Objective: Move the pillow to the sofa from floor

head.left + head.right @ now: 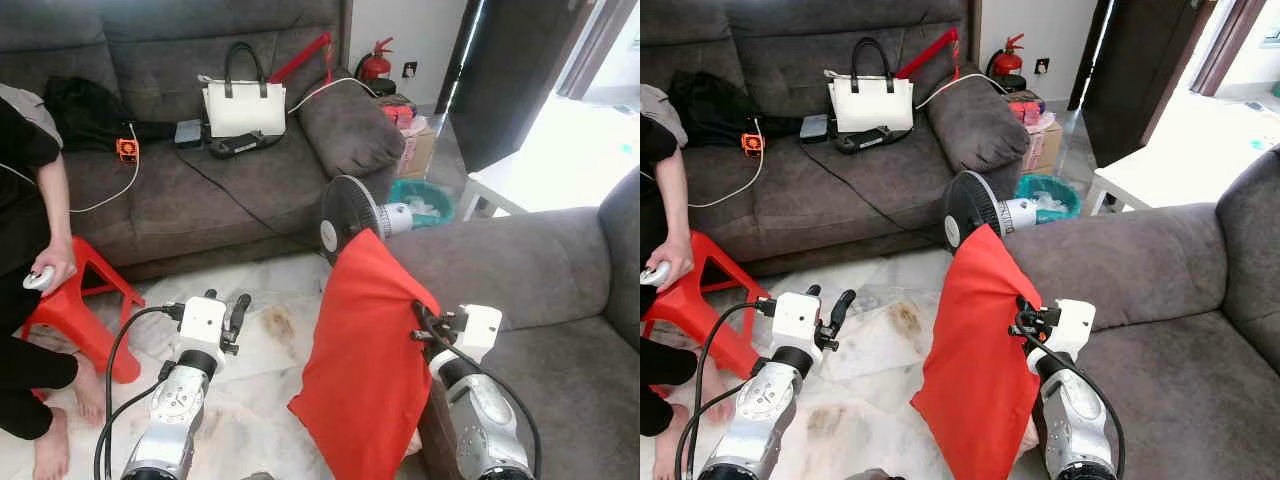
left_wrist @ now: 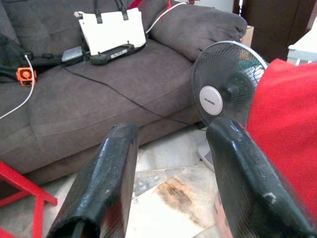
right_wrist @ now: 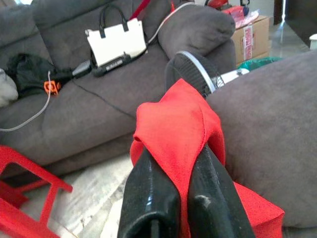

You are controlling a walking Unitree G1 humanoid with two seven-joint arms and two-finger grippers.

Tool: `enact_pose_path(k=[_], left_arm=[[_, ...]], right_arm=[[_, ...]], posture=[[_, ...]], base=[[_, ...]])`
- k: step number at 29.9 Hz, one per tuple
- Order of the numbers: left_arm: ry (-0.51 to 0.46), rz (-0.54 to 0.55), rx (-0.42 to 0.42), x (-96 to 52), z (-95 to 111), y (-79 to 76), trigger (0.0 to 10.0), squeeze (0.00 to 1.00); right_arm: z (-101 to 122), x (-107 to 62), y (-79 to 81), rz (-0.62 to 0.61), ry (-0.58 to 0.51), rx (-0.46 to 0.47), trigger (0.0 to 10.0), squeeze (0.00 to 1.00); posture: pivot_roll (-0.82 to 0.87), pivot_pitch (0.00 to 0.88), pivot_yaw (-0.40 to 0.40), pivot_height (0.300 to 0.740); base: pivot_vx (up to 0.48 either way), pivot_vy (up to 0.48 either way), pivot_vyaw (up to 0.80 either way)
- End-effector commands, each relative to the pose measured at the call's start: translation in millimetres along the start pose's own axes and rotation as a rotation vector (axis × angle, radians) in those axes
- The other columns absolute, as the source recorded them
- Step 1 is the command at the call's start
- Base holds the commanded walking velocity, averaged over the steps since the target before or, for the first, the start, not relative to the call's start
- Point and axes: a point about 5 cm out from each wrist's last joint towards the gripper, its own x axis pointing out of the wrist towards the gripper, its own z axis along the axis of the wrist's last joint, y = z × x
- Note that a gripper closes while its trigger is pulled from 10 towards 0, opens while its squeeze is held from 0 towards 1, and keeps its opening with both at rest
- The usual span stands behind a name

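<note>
1. One pillow (image 1: pixel 362 350), red, pinched by its edge in the right gripper (image 3: pixel 184 168), fingers closed tight on the fabric; hangs upright beside the near sofa (image 1: pixel 540 270), bottom corner low over the floor (image 1: pixel 250 400), not yet on the seat.
2. Gripped near the top edge, probably so the bulk dangles free and can swing over the armrest.
3. Left gripper (image 2: pixel 178 163) raised over the floor, fingers spread wide, holding nothing; likely kept clear as a spare.
4. Two sofas: the near one at right, the far one (image 1: pixel 200 190) ahead.
5. One fan (image 1: pixel 352 215) just behind the pillow, on the floor between the sofas; a risk of a knock on the swing.
6. One white bag (image 1: pixel 243 105) on the far sofa, amid cables.
7. One red stool (image 1: pixel 85 300) at left, beside one seated person (image 1: pixel 30 260).
8. One extinguisher (image 1: pixel 376 62) by the wall.
</note>
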Motion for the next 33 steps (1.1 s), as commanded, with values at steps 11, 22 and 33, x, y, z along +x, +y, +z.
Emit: enact_pose_path(k=[11, 22, 33], left_arm=[[-0.004, -0.010, 0.011, 0.9, 0.5, -1.5, 10.0, 0.00], [-0.006, -0.015, 0.022, 1.6, 1.0, -3.2, 10.0, 0.00], [-0.006, -0.014, 0.038, 2.8, 1.5, -2.9, 10.0, 0.00]], right_arm=[[35.0, 12.4, 0.0, 0.011, -0.144, -0.037, 10.0, 0.00], [34.9, 12.0, -3.5, -0.004, -0.136, -0.049, 10.0, 0.00], [34.6, 13.6, -3.3, -0.007, -0.133, -0.051, 10.0, 0.00]], posture=[[0.14, 0.009, -0.047, 0.740], [0.14, 0.004, -0.047, 0.740], [0.14, 0.002, -0.048, 0.740]], base=[[0.000, 0.000, -0.80], [0.000, -0.045, -0.80], [0.000, -0.318, -0.80]])
